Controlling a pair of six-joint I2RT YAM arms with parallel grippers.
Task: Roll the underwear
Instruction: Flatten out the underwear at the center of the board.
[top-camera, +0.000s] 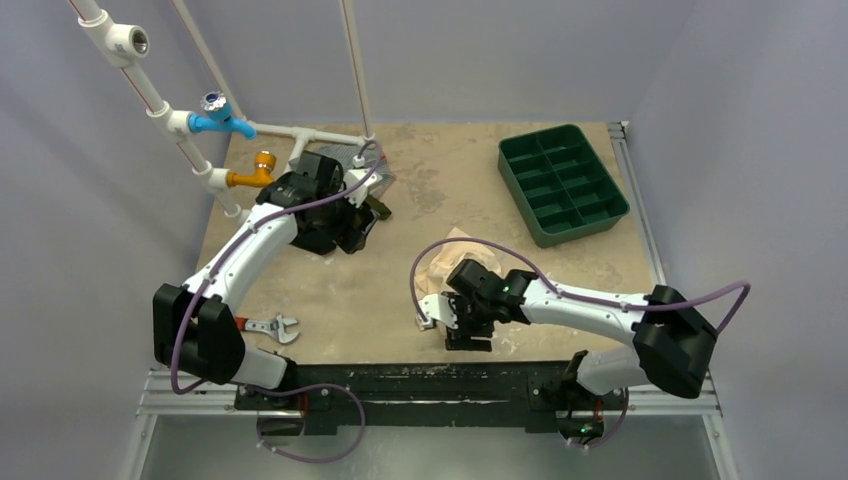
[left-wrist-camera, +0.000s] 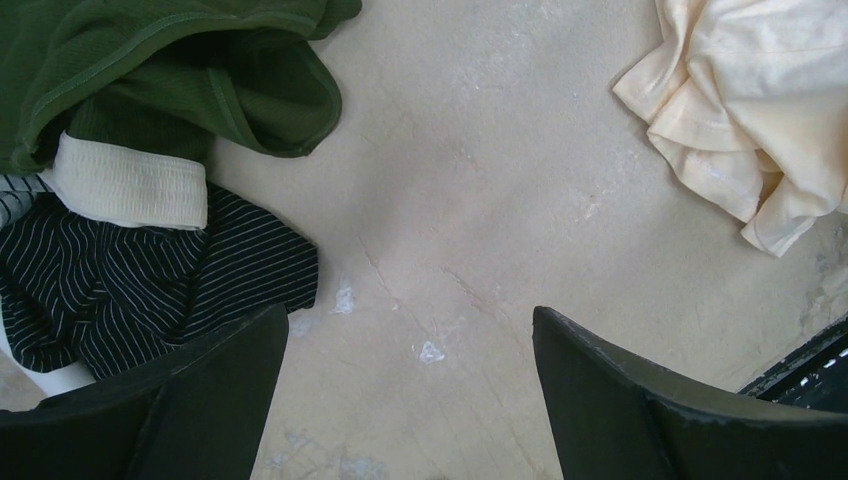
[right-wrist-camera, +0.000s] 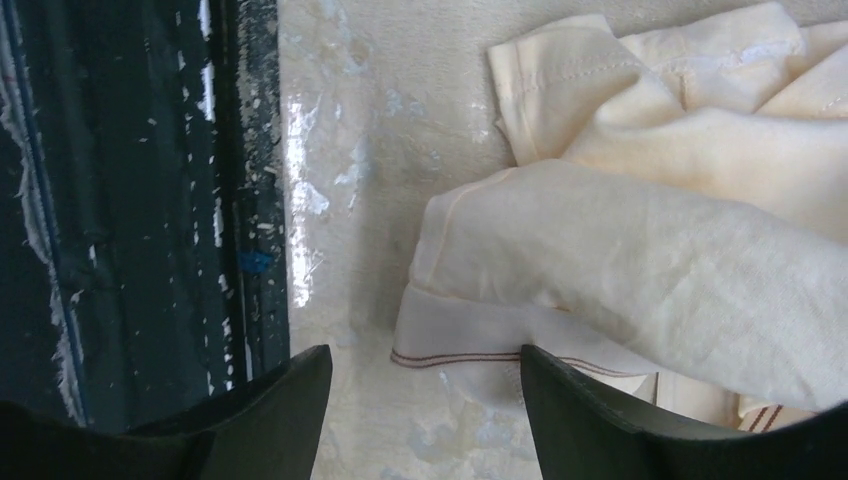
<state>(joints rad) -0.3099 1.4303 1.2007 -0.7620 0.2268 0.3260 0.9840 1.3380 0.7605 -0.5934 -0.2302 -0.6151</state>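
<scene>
- Near the surface's (right-wrist-camera: 350, 200) front edge, right gripper (right-wrist-camera: 425, 365) stands open, empty, over the crumpled underwear's (right-wrist-camera: 650, 250) hem.
- Left gripper (left-wrist-camera: 410, 320) wide, empty, near a green garment (left-wrist-camera: 150, 60).

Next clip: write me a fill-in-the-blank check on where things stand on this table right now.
1. The crumpled underwear lies closest to the ___ arm.
2. The left claw stands ___, with only bare table between its fingers.
3. The compartment tray is coloured ___.
4. The wrench lies near the ___ arm's base.
Missing words: right; open; green; left.
</scene>
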